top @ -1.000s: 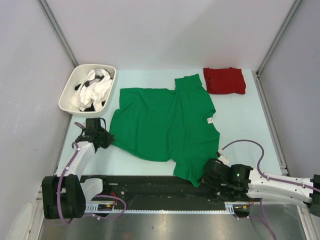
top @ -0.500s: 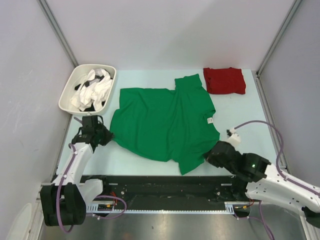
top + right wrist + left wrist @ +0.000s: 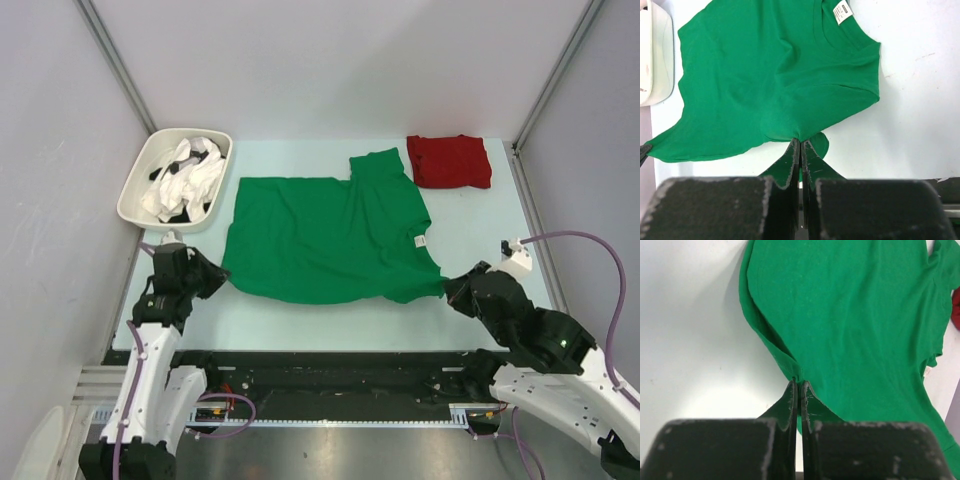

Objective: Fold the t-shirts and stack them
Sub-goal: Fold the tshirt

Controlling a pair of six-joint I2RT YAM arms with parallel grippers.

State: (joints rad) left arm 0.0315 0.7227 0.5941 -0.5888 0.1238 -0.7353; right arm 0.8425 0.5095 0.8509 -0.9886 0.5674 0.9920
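The green t-shirt point(image 3: 330, 240) lies spread across the middle of the top view, a fold just starting along its near edge, with the dark red t-shirt point(image 3: 449, 161) folded square at the upper right and a white basket point(image 3: 134, 190) of cloth at the upper left. The left gripper point(image 3: 212, 274) pinches the shirt's lower-left corner and the right gripper point(image 3: 452, 291) its lower-right corner — both pairs of fingers closed tight on thin green cloth. The grips look shallow, so a pull that is uneven between the arms could slide a corner free — or skew the fold and bunch the cloth.
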